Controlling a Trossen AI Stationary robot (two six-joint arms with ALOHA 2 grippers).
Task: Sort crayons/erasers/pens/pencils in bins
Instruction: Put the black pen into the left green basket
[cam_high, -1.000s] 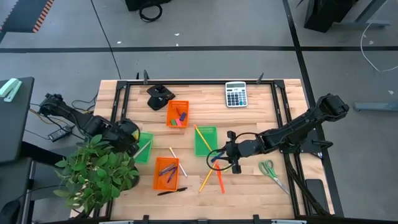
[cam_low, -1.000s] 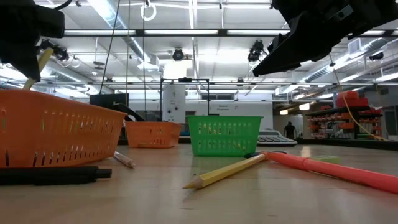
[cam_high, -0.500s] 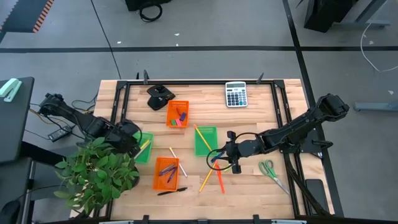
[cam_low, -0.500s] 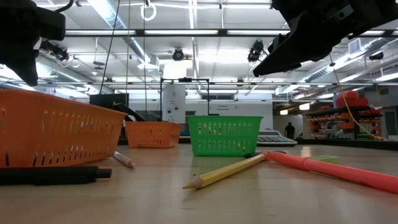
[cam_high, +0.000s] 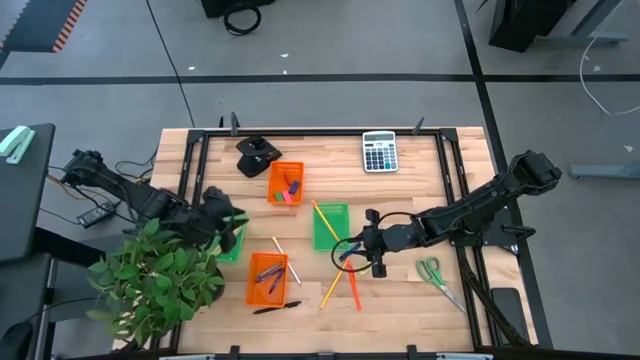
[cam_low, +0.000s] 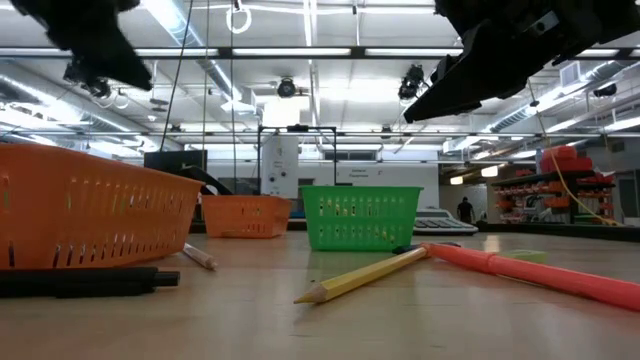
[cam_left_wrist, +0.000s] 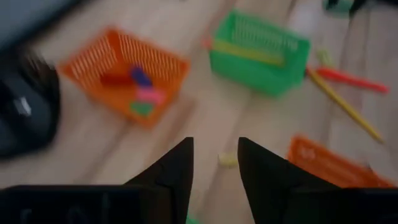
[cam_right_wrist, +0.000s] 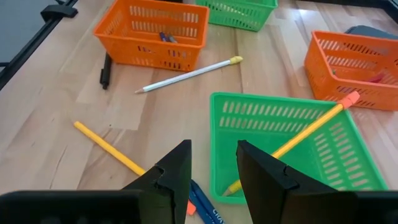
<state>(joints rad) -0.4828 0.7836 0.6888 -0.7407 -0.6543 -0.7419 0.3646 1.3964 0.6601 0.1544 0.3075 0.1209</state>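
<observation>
Green plastic bin (cam_high: 232, 240) lies just beside my left gripper (cam_high: 228, 215), whose fingers (cam_left_wrist: 175, 171) stand parted and empty; I judge a drop just finished. My right gripper (cam_right_wrist: 212, 163) hovers, fingers apart, holding nothing, above a yellow wooden pencil (cam_right_wrist: 109, 147) on the bench (cam_right_wrist: 74, 99). Next: keep the right gripper about where it is and move the left over toward the white pencil. The plant (cam_high: 160, 280) hides the left bin's contents.
</observation>
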